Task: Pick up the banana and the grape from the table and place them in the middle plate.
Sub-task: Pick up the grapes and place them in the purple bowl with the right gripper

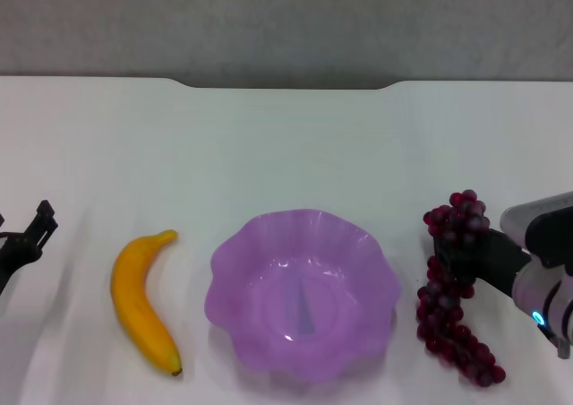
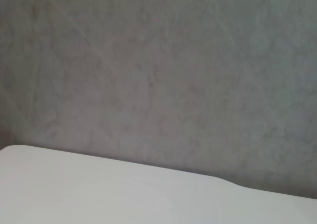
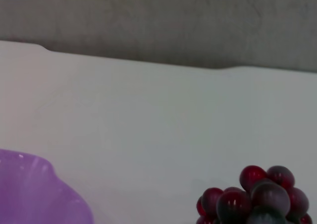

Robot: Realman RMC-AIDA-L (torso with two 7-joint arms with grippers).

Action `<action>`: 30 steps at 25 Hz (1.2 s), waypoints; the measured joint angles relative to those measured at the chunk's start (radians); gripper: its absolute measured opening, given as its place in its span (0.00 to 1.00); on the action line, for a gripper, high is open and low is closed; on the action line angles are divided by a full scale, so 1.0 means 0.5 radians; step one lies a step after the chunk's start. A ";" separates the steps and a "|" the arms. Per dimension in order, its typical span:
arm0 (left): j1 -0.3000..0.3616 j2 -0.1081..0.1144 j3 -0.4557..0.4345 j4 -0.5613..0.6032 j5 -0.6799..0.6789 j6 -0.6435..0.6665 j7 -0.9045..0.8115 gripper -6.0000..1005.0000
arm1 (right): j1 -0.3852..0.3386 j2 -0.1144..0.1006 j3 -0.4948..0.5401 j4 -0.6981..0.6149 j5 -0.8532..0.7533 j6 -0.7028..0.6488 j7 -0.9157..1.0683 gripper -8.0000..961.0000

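On white table (image 1: 295,145) — banana (image 1: 141,302), grape (image 1: 454,288), middle plate (image 1: 303,293).

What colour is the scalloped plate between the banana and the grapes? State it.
Translucent purple; the middle plate shows best in the head view.

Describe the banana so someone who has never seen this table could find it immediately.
On the white table, find the wide purple plate at the near centre. The banana lies on the robot's left of it, apart from its rim. It is the only yellow, curved, single fruit; the grape bunch on the other side is dark red.
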 joint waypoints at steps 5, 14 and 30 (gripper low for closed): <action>0.008 0.000 -0.001 0.003 0.000 0.000 0.000 0.79 | -0.063 -0.002 -0.058 0.078 -0.002 -0.088 -0.053 0.48; 0.009 0.000 -0.001 0.012 0.000 0.002 -0.001 0.79 | -0.318 -0.004 -0.219 0.367 -0.002 -0.440 -0.384 0.46; 0.006 0.000 0.003 0.029 -0.031 0.003 0.009 0.79 | -0.569 -0.010 -0.455 1.118 -0.003 -0.647 -1.010 0.44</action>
